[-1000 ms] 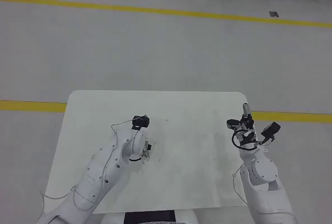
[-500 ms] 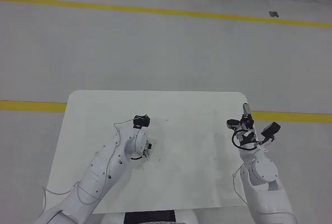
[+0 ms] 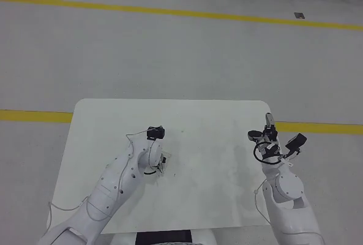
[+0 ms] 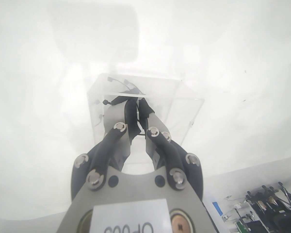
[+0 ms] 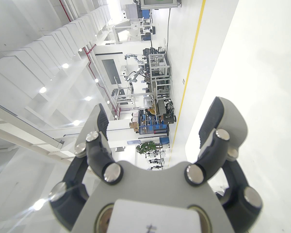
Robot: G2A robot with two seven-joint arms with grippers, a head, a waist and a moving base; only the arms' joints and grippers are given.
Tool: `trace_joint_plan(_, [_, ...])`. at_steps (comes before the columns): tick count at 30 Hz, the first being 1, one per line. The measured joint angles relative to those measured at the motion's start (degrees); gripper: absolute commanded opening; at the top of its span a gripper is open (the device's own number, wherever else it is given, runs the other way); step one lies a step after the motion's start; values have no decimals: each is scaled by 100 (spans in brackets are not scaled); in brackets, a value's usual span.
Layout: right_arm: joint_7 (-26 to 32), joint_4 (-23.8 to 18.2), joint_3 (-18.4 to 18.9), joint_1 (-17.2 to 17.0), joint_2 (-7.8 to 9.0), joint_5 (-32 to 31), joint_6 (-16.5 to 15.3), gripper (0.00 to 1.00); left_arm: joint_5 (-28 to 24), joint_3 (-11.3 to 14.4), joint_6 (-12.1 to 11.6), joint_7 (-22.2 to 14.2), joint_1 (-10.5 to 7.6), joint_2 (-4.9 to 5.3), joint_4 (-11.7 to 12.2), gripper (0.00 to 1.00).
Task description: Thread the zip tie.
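Black-padded left gripper [image 4: 137,105] sits inside clear box [image 4: 184,112], pads pinched onto a thin zip tie [image 4: 133,90]; box stands left of centre on the table [image 3: 199,122], bare surface all round; right gripper [image 5: 160,112] spread wide, empty, at the table's right edge.

Factory hall: yellow floor line [image 5: 189,73], equipment racks [image 5: 158,72], robot arms [image 5: 135,58].
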Motion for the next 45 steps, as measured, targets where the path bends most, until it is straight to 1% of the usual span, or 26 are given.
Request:
trace_joint_plan(4, [0,0,0,0,0,0,0,100,-4,-6,0,-8,-12,-4,16,0])
trace_joint_plan(6, [0,0,0,0,0,0,0,100,4,-14,0,-37,-10,-2,-16,0])
trace_joint_plan(7, [0,0,0,0,0,0,0,100,19,-19,0,-65,-3,2,-59,0])
trace_joint_plan(9, [0,0,0,0,0,0,0,100,80,-40,0,-159,42,16,-227,0])
trace_joint_plan(13, [0,0,0,0,0,0,0,100,242,-112,0,-422,202,63,-714,0])
trace_joint_plan(14, [0,0,0,0,0,0,0,100,291,-136,0,-515,262,81,-886,0])
trace_joint_plan(16, [0,0,0,0,0,0,0,100,357,-159,-12,-603,361,110,-1114,0])
trace_joint_plan(21, [0,0,0,0,0,0,0,100,377,-281,-50,-603,673,214,-1646,0])
trace_joint_plan(25, [0,0,0,0,0,0,0,100,253,-476,-131,-603,936,320,-2141,0])
trace_joint_plan(29, [0,0,0,0,0,0,0,100,-122,-719,-364,-603,1243,452,-2731,0])
trace_joint_plan(31, [0,0,0,0,0,0,0,100,-340,-812,-510,-603,1359,513,-2960,0])
trace_joint_plan(32, [0,0,0,0,0,0,0,100,-553,-873,-626,-603,1429,554,-3085,0])
trace_joint_plan(33, [0,0,0,0,0,0,0,100,-718,-917,-716,-603,1471,587,-3159,0])
trace_joint_plan(35, [0,0,0,0,0,0,0,100,-1075,-1028,-877,-603,1533,667,-3286,0])
trace_joint_plan(38, [0,0,0,0,0,0,0,100,-1379,-1187,-972,-603,1577,774,-3429,0])
trace_joint_plan(40, [0,0,0,0,0,0,0,100,-1596,-1257,-1034,-603,1611,823,-3508,0])
trace_joint_plan(41, [0,0,0,0,0,0,0,100,-1770,-1298,-1128,-603,1627,854,-3549,0])
trace_joint_plan(43, [0,0,0,0,0,0,0,100,-1897,-1336,-1237,-603,1633,881,-3580,0])
trace_joint_plan(45, [0,0,0,0,0,0,0,100,-1899,-1338,-1246,-603,1633,883,-3581,0])
